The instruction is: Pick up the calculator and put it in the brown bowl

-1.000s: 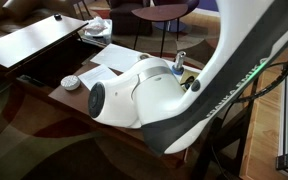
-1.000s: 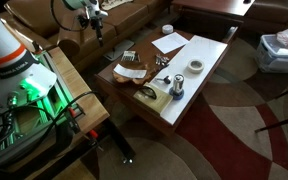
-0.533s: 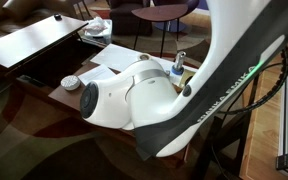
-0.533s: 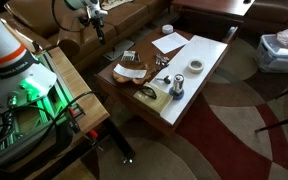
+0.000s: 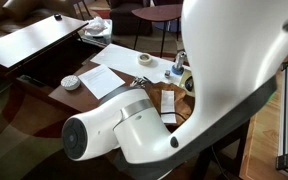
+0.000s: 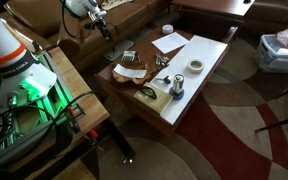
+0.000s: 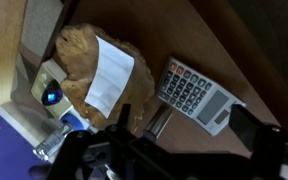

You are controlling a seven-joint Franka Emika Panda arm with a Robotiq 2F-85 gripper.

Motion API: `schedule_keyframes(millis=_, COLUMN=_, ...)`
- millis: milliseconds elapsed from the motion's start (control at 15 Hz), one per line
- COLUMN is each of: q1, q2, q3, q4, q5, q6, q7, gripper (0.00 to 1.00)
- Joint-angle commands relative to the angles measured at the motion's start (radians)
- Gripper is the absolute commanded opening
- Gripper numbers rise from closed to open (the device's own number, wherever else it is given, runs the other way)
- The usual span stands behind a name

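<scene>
The calculator [image 7: 196, 93] is flat and grey with mostly dark keys. It lies near the dark table's edge, right beside the brown bowl [image 7: 84, 60], which holds a white paper slip [image 7: 109, 72]. In an exterior view the calculator [image 6: 129, 57] is a small grey patch at the table's edge, with the bowl [image 6: 131, 74] next to it. My gripper [image 6: 103, 27] hangs high off that side of the table. In the wrist view it [image 7: 179, 135] is open and empty, with its dark fingers [image 7: 254, 130] spread above the calculator. The arm hides the calculator in the view it crosses.
A blue-capped bottle [image 7: 49, 97] stands beyond the bowl [image 6: 176, 88]. A silvery metal cylinder [image 7: 156, 122] lies by the calculator. White paper [image 5: 109, 80], a small white bowl [image 5: 71, 82], a tape roll [image 5: 144, 60] and the slip [image 5: 168, 100] are on the table. A white board [image 6: 209, 75] covers one side.
The arm has swung across an exterior view and uncovered the table's middle. The gripper has moved slightly down and toward the table. Nothing on the table has moved.
</scene>
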Motion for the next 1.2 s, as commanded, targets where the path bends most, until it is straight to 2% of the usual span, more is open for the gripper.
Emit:
schedule_keyframes(millis=0, q1=0.069, q2=0.159, q3=-0.068, q4=0.195, q5=-0.074, q6=-0.119, q7=-0.033, gripper=1.0)
schedule_keyframes(millis=67, q1=0.059, q2=0.172, q3=-0.057, q4=0.22, q5=-0.062, q6=-0.151, q7=-0.056, gripper=1.0)
schedule_keyframes(millis=133, q1=0.049, q2=0.102, q3=-0.045, q4=0.125, q5=-0.046, q6=-0.093, q7=-0.024, gripper=1.0)
schedule_keyframes(millis=400, q1=0.051, q2=0.117, q3=-0.047, q4=0.144, q5=-0.046, q6=-0.101, q7=-0.027, gripper=1.0)
schedule_keyframes(millis=467, q1=0.003, q2=0.117, q3=0.015, q4=0.155, q5=-0.014, q6=-0.105, q7=-0.154, gripper=1.0)
schedule_keyframes(millis=667, q1=-0.028, q2=0.175, q3=0.042, q4=0.242, q5=0.011, q6=-0.154, q7=-0.327, gripper=1.0)
schedule_keyframes(millis=800, q1=-0.059, q2=0.209, q3=0.053, q4=0.294, q5=0.03, q6=-0.134, q7=-0.444, gripper=1.0)
schedule_keyframes(millis=933, q1=-0.073, q2=0.254, q3=0.052, q4=0.353, q5=0.054, q6=-0.128, q7=-0.508, gripper=1.0)
schedule_keyframes(millis=1133, q1=-0.07, q2=0.351, q3=0.027, q4=0.474, q5=0.078, q6=-0.158, q7=-0.528, gripper=1.0)
